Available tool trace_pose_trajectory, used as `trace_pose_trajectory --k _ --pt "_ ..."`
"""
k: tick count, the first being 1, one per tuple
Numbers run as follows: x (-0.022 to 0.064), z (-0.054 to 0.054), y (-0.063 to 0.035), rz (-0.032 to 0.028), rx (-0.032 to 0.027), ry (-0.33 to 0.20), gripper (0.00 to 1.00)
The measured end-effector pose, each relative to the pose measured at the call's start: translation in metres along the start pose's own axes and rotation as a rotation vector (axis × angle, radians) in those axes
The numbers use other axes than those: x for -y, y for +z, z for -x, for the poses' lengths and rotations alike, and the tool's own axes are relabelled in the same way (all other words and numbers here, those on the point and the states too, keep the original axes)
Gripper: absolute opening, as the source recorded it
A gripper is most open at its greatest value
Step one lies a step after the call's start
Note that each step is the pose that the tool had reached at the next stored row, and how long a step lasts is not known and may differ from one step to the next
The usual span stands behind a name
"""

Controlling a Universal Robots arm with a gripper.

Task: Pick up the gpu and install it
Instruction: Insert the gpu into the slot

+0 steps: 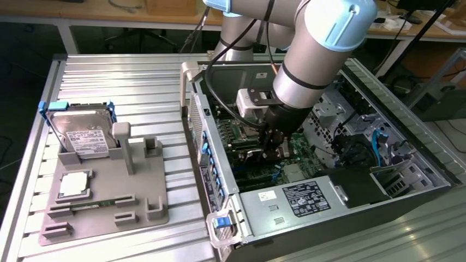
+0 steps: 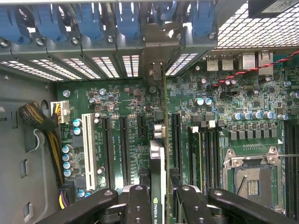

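As the exterior view has it, claw (image 1: pixel 275 146) at frame centre, down inside the case (image 1: pixel 407 183), over the board. Wrist view: claw clamped on gpu (image 2: pixel 157 175), card edge-on, directly under the claw, long axis parallel to the slots (image 2: pixel 125 149).

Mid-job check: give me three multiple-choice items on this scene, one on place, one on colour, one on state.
1. Where is the gpu? A on the grey tray; B inside the computer case, above the motherboard; C on the table.
2. Colour of the bracket holding the hard drive? A red; B yellow; C blue.
3. The claw is: A shut on the gpu; B open, empty; C shut, empty.
B: slots lie beneath it. C: blue ends flank the drive. A: fingers press the card's faces.
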State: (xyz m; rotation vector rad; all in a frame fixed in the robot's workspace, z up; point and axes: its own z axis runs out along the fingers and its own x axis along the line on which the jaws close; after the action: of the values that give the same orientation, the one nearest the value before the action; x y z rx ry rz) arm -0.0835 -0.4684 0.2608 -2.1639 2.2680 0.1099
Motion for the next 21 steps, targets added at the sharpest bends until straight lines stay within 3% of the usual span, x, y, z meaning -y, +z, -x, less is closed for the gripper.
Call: trace_pose_trajectory --k 14,21 --pt "0.0001 -0.0001 0.0025 0.0 -0.0002 0.0 0.27" --pt "0.0 0.0 -0.0012 0.0008 -0.0008 0.0 0.27"
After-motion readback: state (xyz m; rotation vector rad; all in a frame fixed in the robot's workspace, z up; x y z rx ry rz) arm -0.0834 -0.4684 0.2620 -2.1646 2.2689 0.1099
